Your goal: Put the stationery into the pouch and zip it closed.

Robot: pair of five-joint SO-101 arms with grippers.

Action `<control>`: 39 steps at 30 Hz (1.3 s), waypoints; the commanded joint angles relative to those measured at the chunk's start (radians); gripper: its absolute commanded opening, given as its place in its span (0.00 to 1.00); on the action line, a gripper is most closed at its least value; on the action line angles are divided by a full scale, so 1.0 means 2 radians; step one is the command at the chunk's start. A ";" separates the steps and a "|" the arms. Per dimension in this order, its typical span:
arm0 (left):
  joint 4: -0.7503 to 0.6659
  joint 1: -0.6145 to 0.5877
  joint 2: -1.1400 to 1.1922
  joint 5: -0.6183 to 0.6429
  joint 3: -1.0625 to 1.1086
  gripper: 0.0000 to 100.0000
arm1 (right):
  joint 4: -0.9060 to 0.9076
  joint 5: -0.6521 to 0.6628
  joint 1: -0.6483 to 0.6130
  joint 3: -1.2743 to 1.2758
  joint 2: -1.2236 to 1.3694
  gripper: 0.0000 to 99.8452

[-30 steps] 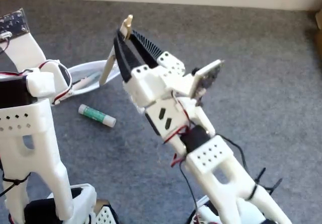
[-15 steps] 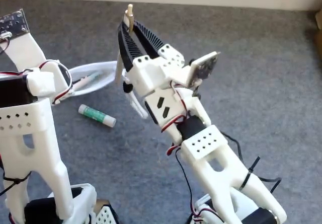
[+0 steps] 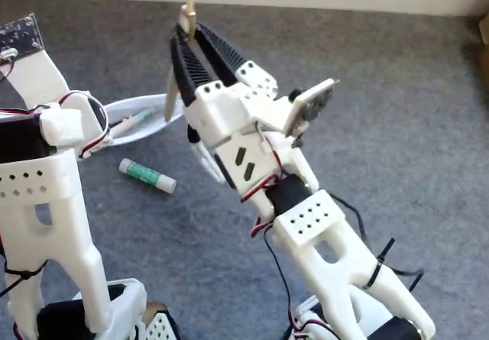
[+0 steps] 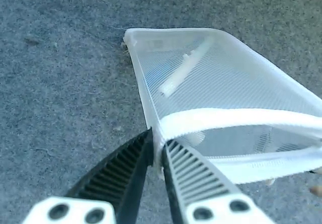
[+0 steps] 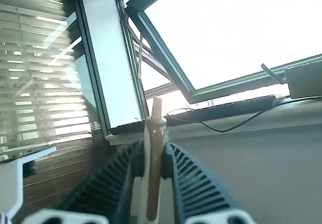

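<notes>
The left claw (image 4: 157, 142) is seen closed on the rim of the white mesh pouch (image 4: 216, 83), with the fabric edge pinched between its two ribbed black jaws. The pouch hangs over the grey carpeted surface (image 3: 397, 88), and its mouth is held agape beside the claw. A pale pen-like stick (image 4: 183, 72) is made out through the mesh, lying inside the pouch towards its far closed end.

In the high view the pouch (image 3: 145, 114) is found just beside the left arm's wrist, partly hidden by it. A green and white glue stick (image 3: 147, 175) is left lying on its side on the surface, near the pouch but apart from it, between the two arms.

The right claw (image 3: 186, 34) is raised above the surface and is clamped on a beige pen (image 3: 172, 95), which is held nearly upright. The pen's tip is seen projecting past the fingertips, while its lower end hangs over the pouch's mouth in the high view. In the right wrist view the same claw (image 5: 153, 146) is shown closed against both sides of the pen (image 5: 152, 183), with a window (image 5: 236, 32) and slatted blinds (image 5: 35, 73) behind.
</notes>
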 commanded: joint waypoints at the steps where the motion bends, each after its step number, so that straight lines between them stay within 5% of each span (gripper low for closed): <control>1: -0.002 -0.007 -0.007 0.001 -0.003 0.01 | -0.011 0.001 -0.008 -0.065 0.018 0.01; 10: -0.002 -0.007 -0.007 0.001 -0.003 0.01 | -0.049 0.002 -0.008 -0.092 0.097 0.01; 20: -0.002 -0.007 -0.006 0.001 -0.003 0.01 | -0.160 0.157 -0.074 0.020 0.120 0.01; 30: -0.002 -0.007 -0.006 0.001 -0.003 0.01 | -0.168 0.249 -0.104 0.115 0.099 0.01; 39: -0.009 -0.007 -0.005 0.001 -0.003 0.01 | -0.166 0.265 -0.103 0.142 0.099 0.01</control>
